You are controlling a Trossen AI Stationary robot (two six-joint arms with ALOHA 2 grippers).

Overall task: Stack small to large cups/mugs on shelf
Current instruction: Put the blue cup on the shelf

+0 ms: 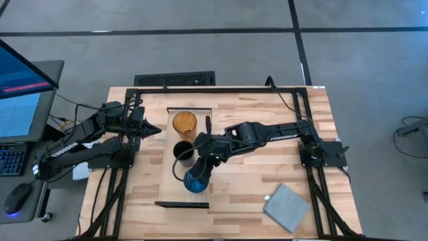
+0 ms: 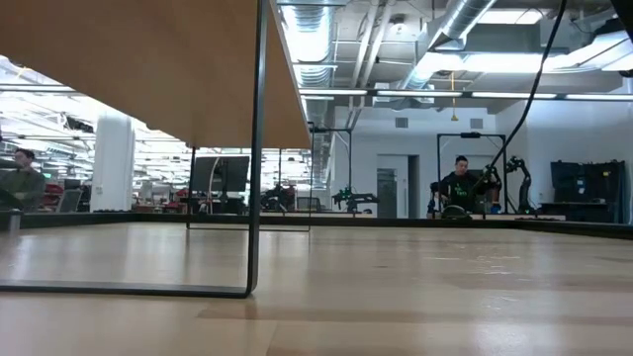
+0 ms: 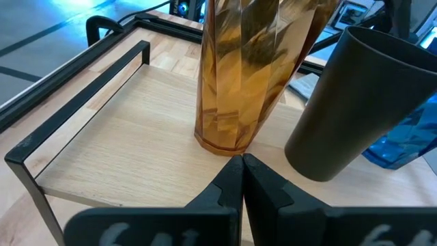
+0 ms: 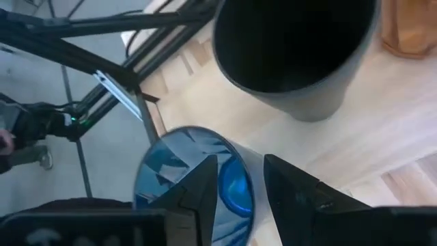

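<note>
The light-wood shelf (image 1: 200, 120) lies mid-table, and its board (image 2: 148, 69) and dark end frame (image 2: 259, 148) also show in the low view. On it stand an amber cup (image 1: 184, 124), a black cup (image 1: 183, 152) and a blue cup (image 1: 195, 181) in a row. My right gripper (image 4: 240, 179) is open above the blue cup (image 4: 171, 171), one finger over its inside and one outside its wall. My left gripper (image 3: 242, 167) is shut and empty, pointing at the amber cup's base (image 3: 222, 140) from the table's left. My right gripper comes slanting down from the table's right, and the blue cup's rim wall (image 4: 247, 171) stands in the gap between its fingers. I cannot tell whether either finger touches the wall. The cup stands upright on the shelf.
A flat grey pad (image 1: 287, 206) lies at the table's near right corner. The black cup (image 4: 293, 48) stands right beside the blue one. Dark frame rails (image 1: 221, 89) run along the table's edges. People show in the room beyond (image 2: 457, 183).
</note>
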